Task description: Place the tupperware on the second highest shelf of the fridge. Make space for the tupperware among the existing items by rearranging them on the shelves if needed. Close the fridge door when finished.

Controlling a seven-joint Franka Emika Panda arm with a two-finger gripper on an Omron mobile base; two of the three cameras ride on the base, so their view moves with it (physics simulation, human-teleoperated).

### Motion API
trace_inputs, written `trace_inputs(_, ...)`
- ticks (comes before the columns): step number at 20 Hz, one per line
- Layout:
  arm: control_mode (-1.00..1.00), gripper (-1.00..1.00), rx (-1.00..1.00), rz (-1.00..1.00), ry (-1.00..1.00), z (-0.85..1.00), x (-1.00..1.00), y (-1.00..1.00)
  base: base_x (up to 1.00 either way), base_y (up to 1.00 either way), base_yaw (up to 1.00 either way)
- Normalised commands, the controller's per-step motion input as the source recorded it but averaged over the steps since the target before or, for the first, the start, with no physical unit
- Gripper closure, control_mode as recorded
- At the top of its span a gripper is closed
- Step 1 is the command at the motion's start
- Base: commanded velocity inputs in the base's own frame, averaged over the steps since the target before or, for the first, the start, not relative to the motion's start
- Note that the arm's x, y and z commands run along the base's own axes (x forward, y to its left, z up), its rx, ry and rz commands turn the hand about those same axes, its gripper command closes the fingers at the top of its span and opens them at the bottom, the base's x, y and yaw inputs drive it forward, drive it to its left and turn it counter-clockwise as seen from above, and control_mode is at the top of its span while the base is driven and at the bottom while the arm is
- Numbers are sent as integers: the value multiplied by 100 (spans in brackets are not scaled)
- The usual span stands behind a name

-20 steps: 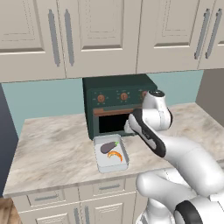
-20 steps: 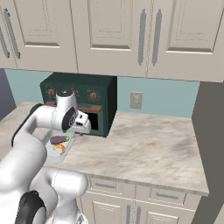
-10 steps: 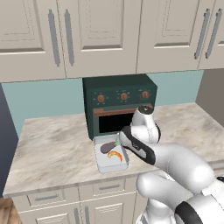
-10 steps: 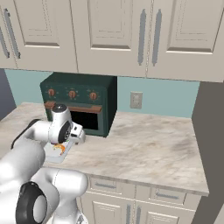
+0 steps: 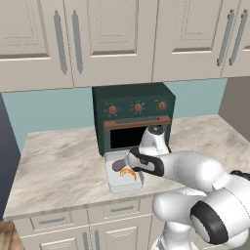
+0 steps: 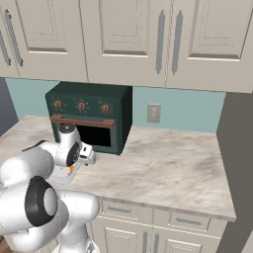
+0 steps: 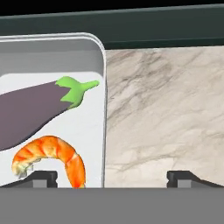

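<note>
The tupperware (image 5: 115,184) is a shallow pale tray on the counter in front of the toaster oven. It holds a purple eggplant (image 7: 30,114) and an orange shrimp (image 7: 56,153). My gripper (image 7: 111,178) is open and hangs low over the tray's right side. Its two fingertips (image 7: 42,178) straddle the tray's right rim (image 7: 104,109), one over the tray and one over bare counter. From the left base view the gripper (image 5: 133,168) is right above the food, with nothing held. In the right base view my arm hides most of the tupperware (image 6: 60,174). The fridge's shelves and the existing items are out of view.
A dark green toaster oven (image 5: 134,117) stands right behind the tray against the teal wall. The marble counter (image 6: 163,163) stretches to the right. Beige cabinets (image 5: 112,39) hang above. A tall grey panel (image 6: 239,148) bounds the counter's right end.
My hand has come down from in front of the toaster oven door to just above the tray's right side. The jaws stayed open. The tray has not moved.
</note>
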Motion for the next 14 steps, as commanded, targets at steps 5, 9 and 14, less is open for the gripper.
trace_inputs(5,-100,-100,0,0,0,-19,21,0,0,0,0)
trace_inputs(9,-100,-100,0,0,0,-24,20,0,0,0,0)
trace_inputs(14,-100,-100,0,0,0,-23,18,0,0,0,0)
